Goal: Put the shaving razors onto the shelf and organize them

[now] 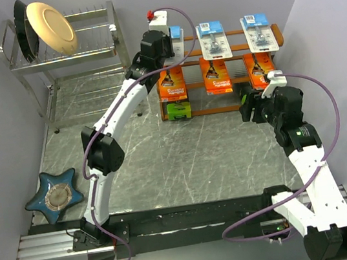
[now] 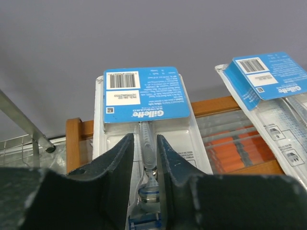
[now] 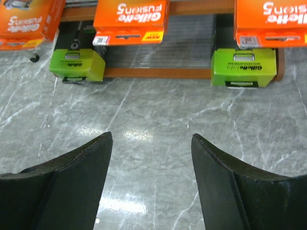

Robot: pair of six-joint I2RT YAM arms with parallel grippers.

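Note:
The wooden shelf (image 1: 202, 111) stands at the back centre. Its top tier holds three blue blister cards: left (image 1: 176, 33), middle (image 1: 213, 39), right (image 1: 258, 31). Three orange packs (image 1: 216, 75) fill the middle tier. One green box (image 1: 178, 110) sits bottom left, and the other shows in the right wrist view (image 3: 243, 67). My left gripper (image 1: 170, 42) is shut on the left blister card (image 2: 144, 96), its fingers pinching the razor bulge at the top tier's left end. My right gripper (image 1: 248, 107) is open and empty (image 3: 152, 143), high over the table in front of the shelf's right end.
A chrome dish rack (image 1: 64, 55) with plates stands at the back left, close to the shelf's left end. A blue star-shaped dish (image 1: 54, 195) lies at the near left. Grey walls close in on the left and right.

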